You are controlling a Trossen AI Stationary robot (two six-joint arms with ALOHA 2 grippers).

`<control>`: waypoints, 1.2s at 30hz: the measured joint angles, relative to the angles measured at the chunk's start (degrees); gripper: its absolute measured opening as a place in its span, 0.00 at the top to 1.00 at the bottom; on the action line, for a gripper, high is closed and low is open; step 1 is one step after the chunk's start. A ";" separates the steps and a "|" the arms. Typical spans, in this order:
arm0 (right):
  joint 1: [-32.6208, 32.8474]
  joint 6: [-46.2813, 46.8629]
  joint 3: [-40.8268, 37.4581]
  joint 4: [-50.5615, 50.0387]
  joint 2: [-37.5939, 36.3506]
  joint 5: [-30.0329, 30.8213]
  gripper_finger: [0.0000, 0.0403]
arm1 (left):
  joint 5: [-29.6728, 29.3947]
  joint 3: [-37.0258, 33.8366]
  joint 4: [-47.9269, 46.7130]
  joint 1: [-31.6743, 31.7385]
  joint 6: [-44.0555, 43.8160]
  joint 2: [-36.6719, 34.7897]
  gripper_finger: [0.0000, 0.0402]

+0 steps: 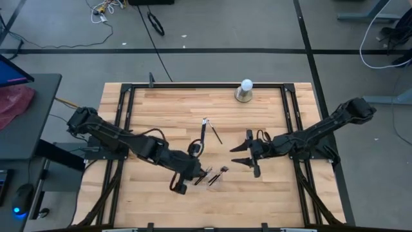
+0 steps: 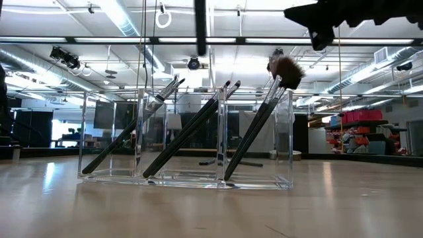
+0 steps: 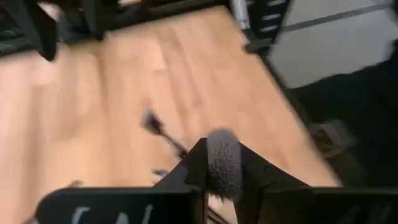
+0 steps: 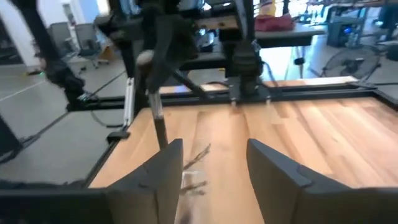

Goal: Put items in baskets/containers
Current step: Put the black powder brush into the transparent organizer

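Observation:
My left gripper (image 1: 202, 174) hangs over the near middle of the table, shut on a slim brush whose grey tuft (image 3: 222, 167) shows between its fingers. The clear tray (image 2: 185, 180) stands just right of it. Several dark brushes (image 2: 188, 132) lean in its compartments, bristle ends up, one with a large brown tuft (image 2: 285, 70). Two more brushes (image 1: 204, 133) lie on the wood farther back. My right gripper (image 1: 237, 155) is right of the tray, open, pointing left with nothing between its fingers (image 4: 214, 146). My left gripper pinches the brush between its two fingers near the bristle end (image 3: 221, 177), the tuft standing out past the fingertips. In the right wrist view the handle (image 4: 160, 124) hangs down below the gripper. Its lower end is hidden behind my right gripper's finger.
A white ball on a grey base (image 1: 245, 90) stands at the far edge, right of centre. Black frame rails (image 1: 122, 122) run along the table's left, right and far sides. Bare wood lies left of the tray and across the far left.

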 joint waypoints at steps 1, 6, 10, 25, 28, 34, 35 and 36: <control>0.38 -0.11 -0.23 0.01 0.00 0.00 0.55 | 1.77 0.18 -0.83 0.19 -1.12 -0.04 0.90; 1.11 -0.44 -0.49 0.02 0.82 0.01 0.57 | 6.26 0.20 -3.36 1.83 -5.19 1.49 0.89; 1.14 -0.46 -0.49 0.08 0.78 0.11 0.58 | 10.18 0.09 -3.50 3.47 -5.56 4.50 0.89; 1.18 -0.48 -0.49 -0.55 0.81 0.49 0.59 | 14.00 0.15 -4.56 7.23 -5.69 10.58 0.87; 1.18 -0.48 -0.48 -0.63 0.81 0.47 0.59 | 14.61 0.09 -4.60 7.23 -5.76 11.52 0.87; 1.18 -0.48 -0.46 -0.64 0.81 0.48 0.59 | 14.99 0.02 -5.18 7.21 -5.58 12.51 0.87; 1.18 -0.44 -0.46 -0.88 0.81 0.47 0.59 | 15.01 0.03 -4.91 7.21 -5.56 12.78 0.87; 1.17 -0.44 -0.46 -1.19 0.81 0.48 0.59 | 15.02 0.17 -4.15 7.21 -5.54 13.09 0.87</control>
